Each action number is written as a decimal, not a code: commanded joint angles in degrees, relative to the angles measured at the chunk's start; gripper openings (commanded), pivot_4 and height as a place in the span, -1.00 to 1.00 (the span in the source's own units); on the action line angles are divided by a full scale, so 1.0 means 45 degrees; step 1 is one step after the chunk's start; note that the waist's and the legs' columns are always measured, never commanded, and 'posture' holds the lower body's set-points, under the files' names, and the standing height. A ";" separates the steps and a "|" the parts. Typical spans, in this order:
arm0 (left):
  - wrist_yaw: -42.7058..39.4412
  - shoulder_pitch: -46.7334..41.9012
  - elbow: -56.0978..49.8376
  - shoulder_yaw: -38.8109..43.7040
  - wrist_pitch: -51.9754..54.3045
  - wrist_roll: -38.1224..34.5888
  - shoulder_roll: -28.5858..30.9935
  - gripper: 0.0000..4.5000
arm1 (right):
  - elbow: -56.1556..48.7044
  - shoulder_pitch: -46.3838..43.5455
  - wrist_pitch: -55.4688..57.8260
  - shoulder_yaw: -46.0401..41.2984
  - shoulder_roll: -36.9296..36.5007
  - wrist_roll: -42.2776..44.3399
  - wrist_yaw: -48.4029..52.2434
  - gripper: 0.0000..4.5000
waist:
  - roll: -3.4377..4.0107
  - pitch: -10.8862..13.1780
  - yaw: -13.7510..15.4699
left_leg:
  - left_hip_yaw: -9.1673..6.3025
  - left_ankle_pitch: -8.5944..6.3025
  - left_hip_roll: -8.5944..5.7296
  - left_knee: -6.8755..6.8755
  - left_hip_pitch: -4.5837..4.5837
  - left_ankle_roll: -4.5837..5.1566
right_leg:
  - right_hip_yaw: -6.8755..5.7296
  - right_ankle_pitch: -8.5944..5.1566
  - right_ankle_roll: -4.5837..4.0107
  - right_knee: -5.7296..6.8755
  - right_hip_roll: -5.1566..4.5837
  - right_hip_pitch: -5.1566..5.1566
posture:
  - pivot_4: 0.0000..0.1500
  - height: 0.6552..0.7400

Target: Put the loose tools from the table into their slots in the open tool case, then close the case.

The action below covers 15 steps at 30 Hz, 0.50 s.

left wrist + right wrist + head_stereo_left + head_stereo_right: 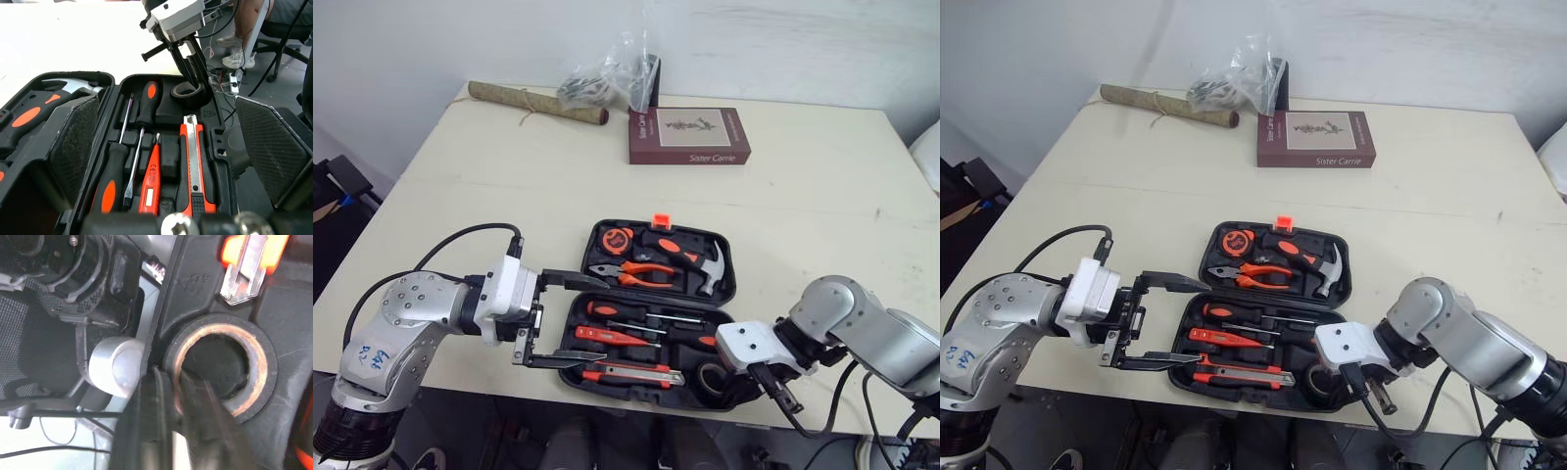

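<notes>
The open black tool case (729,279) lies close to the table's front edge. Its far half holds a hammer (705,266), orange pliers (641,272) and a tape measure (619,240). Screwdrivers (144,105), an orange tester (152,181) and a utility knife (191,161) lie in the near half. A black tape roll (708,375) sits in the near half's right front corner. My right gripper (173,377) reaches down to it, its fingers pinching the roll's rim (264,367). At the case's left end my left gripper (602,321) is open, one finger on each side of the near half.
A dark red book (690,135), a rolled brown bundle (536,102) and a crumpled plastic bag (607,83) lie at the table's far side. Beyond the front edge, a person's legs and shoes (239,49) are beside chair legs and cables.
</notes>
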 commanded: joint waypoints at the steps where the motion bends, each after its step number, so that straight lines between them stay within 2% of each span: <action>1: 0.0059 0.0005 -0.0302 0.0161 -0.0086 -0.0072 0.0078 1.00 | 0.0190 0.0600 -0.0383 -0.0658 0.0182 0.0958 0.0372 -0.09 | -0.0007 -0.0001 -0.0015 | -0.0002 0.0000 0.0000 0.0002 -0.0003 0.0000 | -0.0001 0.0000 0.0000 -0.0003 0.0000 0.0001 | 1.00 1.00; 5: 0.0122 0.0141 -0.0275 0.0197 -0.0102 -0.0052 0.0051 1.00 | 0.0138 0.1311 -0.0289 -0.2071 0.0133 0.3254 0.1465 -0.09 | 0.0006 0.0014 -0.0022 | 0.0000 0.0000 0.0000 0.0000 -0.0009 0.0001 | -0.0002 0.0000 0.0000 -0.0007 0.0002 -0.0001 | 1.00 1.00; 8: 0.0206 0.0209 -0.0232 0.0230 -0.0170 0.0003 0.0009 1.00 | 0.0695 0.1743 -0.0859 -0.2864 0.0279 0.3814 0.1471 -0.09 | 0.0008 0.0016 -0.0076 | 0.0000 0.0001 0.0004 0.0001 -0.0005 0.0001 | -0.0004 0.0000 0.0001 0.0001 0.0007 -0.0001 | 1.00 1.00; 11: 0.0277 0.0236 -0.0177 0.0198 -0.0295 0.0111 -0.0046 1.00 | 0.1492 0.2319 -0.1933 -0.3437 0.1293 0.4229 0.1102 -0.44 | 0.0004 0.0016 -0.0049 | 0.0001 0.0003 0.0006 -0.0002 0.0001 -0.0002 | -0.0004 0.0000 0.0001 0.0004 0.0011 0.0000 | 1.00 1.00; 13: 0.0263 0.0231 -0.0087 0.0183 -0.0377 0.0160 -0.0039 1.00 | 0.1989 0.2655 -0.3357 -0.3346 0.1851 0.3551 0.1050 -0.83 | -0.0005 0.0017 -0.0033 | 0.0000 0.0005 0.0009 -0.0008 0.0002 -0.0005 | -0.0005 0.0000 0.0001 0.0001 0.0015 0.0001 | 1.00 1.00; 14: 0.0243 0.0225 -0.0046 0.0191 -0.0419 0.0186 -0.0029 1.00 | 0.2178 0.2743 -0.3756 -0.3395 0.2271 0.3444 0.0864 -0.96 | -0.0002 0.0018 -0.0031 | 0.0001 0.0005 0.0006 -0.0010 -0.0006 -0.0005 | -0.0005 0.0000 0.0001 0.0000 0.0014 -0.0004 | 1.00 1.00; 15: 0.0234 0.0219 -0.0033 0.0198 -0.0425 0.0189 -0.0015 1.00 | 0.2301 0.2810 -0.3893 -0.3432 0.2585 0.3413 0.0656 -0.96 | -0.0002 0.0020 -0.0031 | 0.0003 0.0004 0.0004 -0.0004 -0.0005 -0.0004 | -0.0004 0.0000 0.0001 0.0007 0.0013 -0.0004 | 1.00 1.00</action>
